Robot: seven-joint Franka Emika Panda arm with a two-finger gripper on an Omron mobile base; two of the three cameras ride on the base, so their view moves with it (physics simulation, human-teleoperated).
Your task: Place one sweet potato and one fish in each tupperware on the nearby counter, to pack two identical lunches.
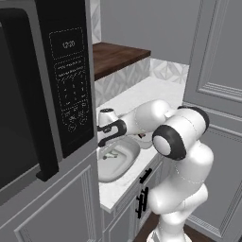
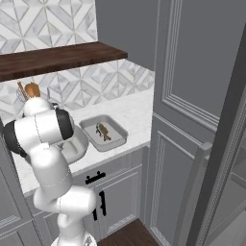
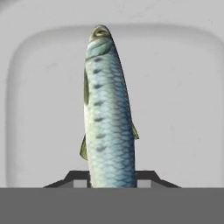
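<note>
My gripper is shut on a pale silvery-green fish, which points away from the hand over the rounder grey tupperware. From the left base, the gripper hangs just above this bowl-like tupperware on the white counter, and the fish reaches down into it. The rectangular tupperware stands to the right on the counter with the dark fish lying in it. Orange-brown wooden utensils show behind my arm, near the tiled wall.
A microwave stands close on the left, beside the hand. A dark wooden shelf runs above the counter. Tall grey cabinet panels close in on the right. Below the counter are grey doors with black handles.
</note>
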